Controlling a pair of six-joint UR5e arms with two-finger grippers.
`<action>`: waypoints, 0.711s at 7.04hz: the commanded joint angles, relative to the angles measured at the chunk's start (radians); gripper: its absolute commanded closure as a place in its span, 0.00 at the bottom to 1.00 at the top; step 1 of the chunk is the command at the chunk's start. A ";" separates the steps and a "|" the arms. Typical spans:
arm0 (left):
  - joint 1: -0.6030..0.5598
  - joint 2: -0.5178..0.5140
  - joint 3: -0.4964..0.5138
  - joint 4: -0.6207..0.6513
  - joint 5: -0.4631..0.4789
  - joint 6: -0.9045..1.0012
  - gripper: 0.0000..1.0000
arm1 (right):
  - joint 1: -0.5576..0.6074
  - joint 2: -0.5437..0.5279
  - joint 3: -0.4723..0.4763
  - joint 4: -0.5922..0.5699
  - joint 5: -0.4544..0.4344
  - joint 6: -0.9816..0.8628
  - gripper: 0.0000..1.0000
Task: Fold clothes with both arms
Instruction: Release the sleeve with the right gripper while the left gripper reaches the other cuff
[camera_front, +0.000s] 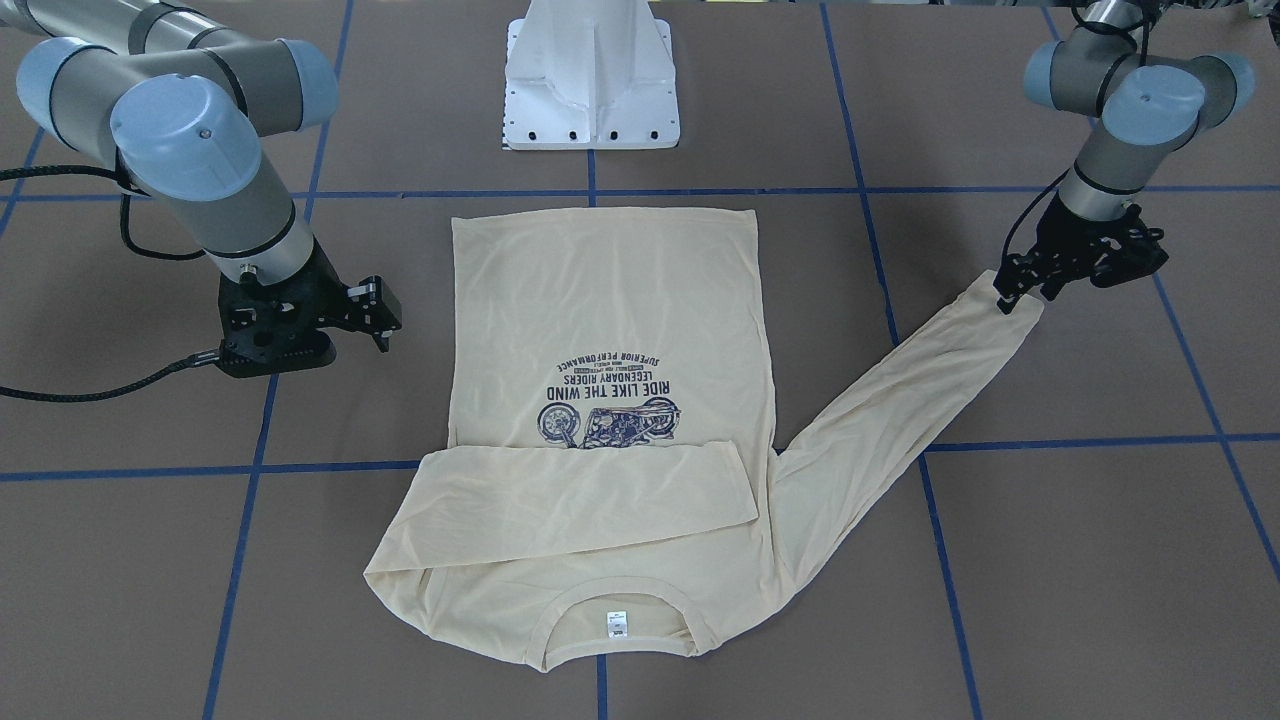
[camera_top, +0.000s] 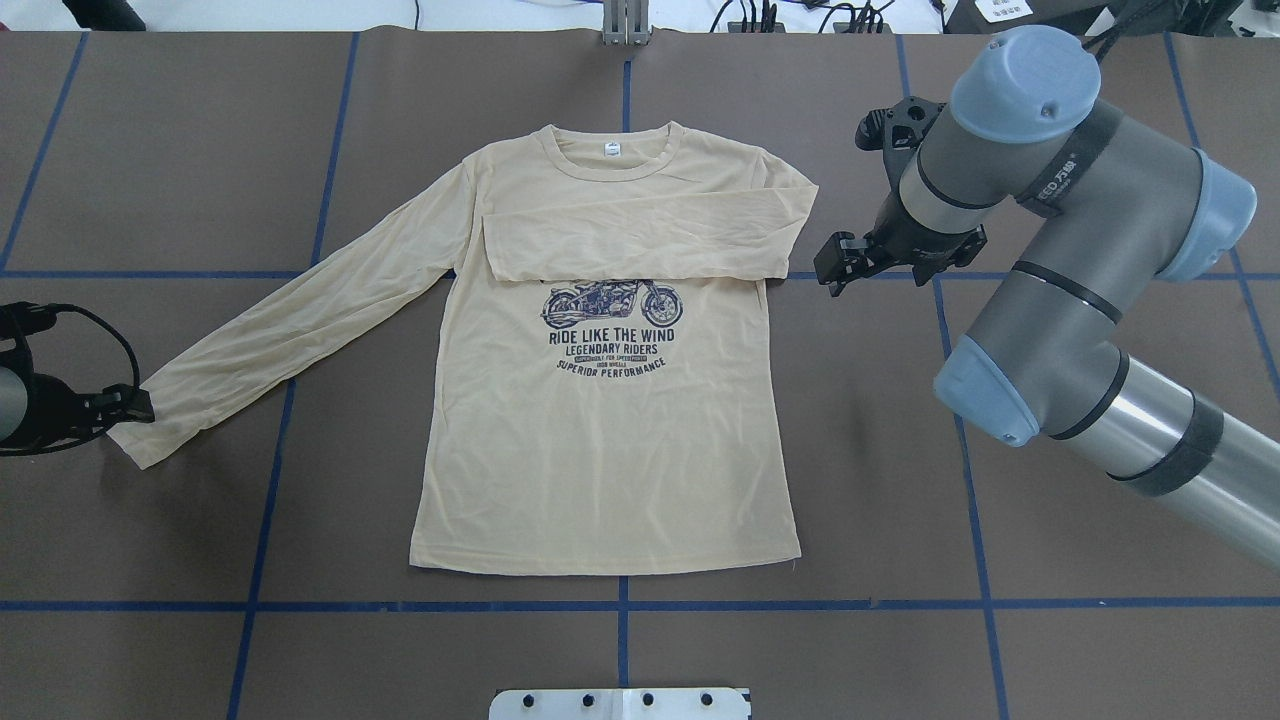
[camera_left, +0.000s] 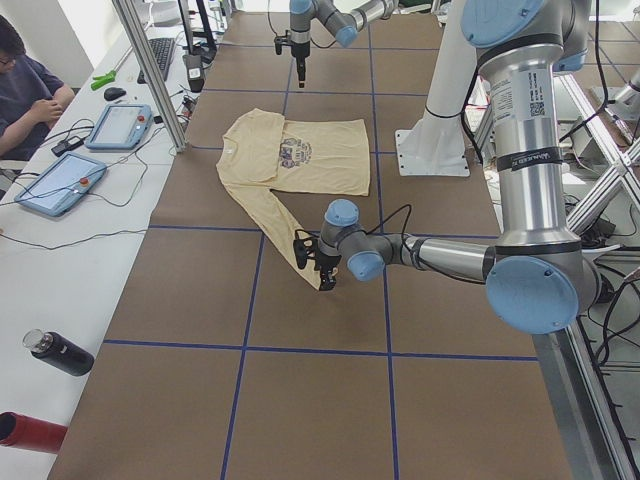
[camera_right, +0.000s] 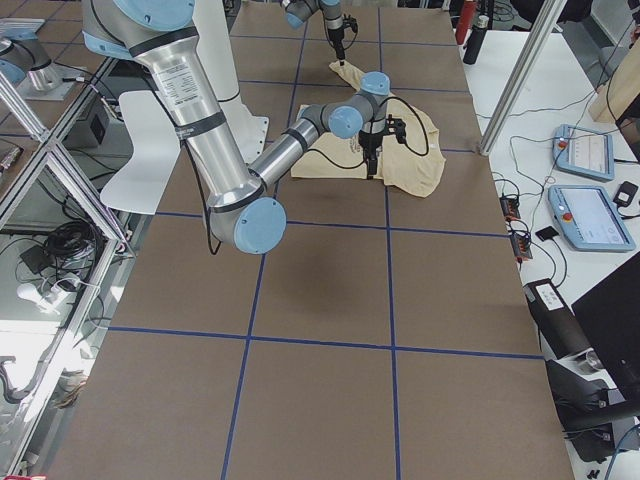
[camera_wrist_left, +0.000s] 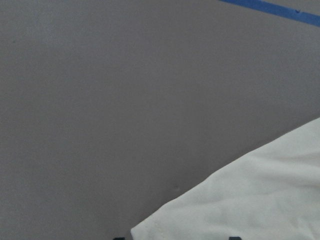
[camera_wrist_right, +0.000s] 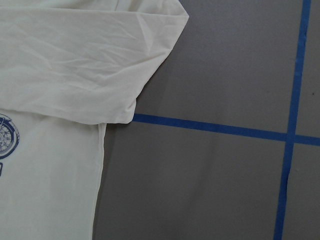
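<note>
The cream-yellow long-sleeved T-shirt (camera_top: 600, 450) lies flat, print up, neck label (camera_top: 610, 148) on the far side from me. One sleeve (camera_top: 640, 235) is folded across the chest above the motorcycle print. The other sleeve (camera_top: 300, 320) stretches out flat towards my left gripper (camera_top: 130, 405), which sits low at its cuff (camera_top: 135, 445). In the left wrist view the cuff corner (camera_wrist_left: 240, 200) lies on the table between two spread fingertips, so that gripper is open. My right gripper (camera_top: 830, 268) is open and empty, just off the folded sleeve's shoulder edge (camera_wrist_right: 75, 60).
The white pedestal base (camera_top: 620, 703) stands at the near table edge. Blue tape lines (camera_top: 620, 605) cross the brown table. In the exterior left view an operator (camera_left: 25, 80) sits at a side bench with tablets (camera_left: 120, 125) and a black bottle (camera_left: 60, 352).
</note>
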 joint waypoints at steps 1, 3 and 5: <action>0.004 0.000 0.001 0.000 0.000 -0.001 0.44 | -0.001 0.001 0.000 0.000 0.000 0.003 0.00; 0.006 0.000 -0.001 0.000 0.000 -0.003 0.73 | -0.001 0.001 0.000 0.000 0.000 0.003 0.00; 0.006 -0.002 -0.010 0.000 0.000 -0.001 1.00 | 0.000 0.000 0.002 0.000 0.000 0.003 0.00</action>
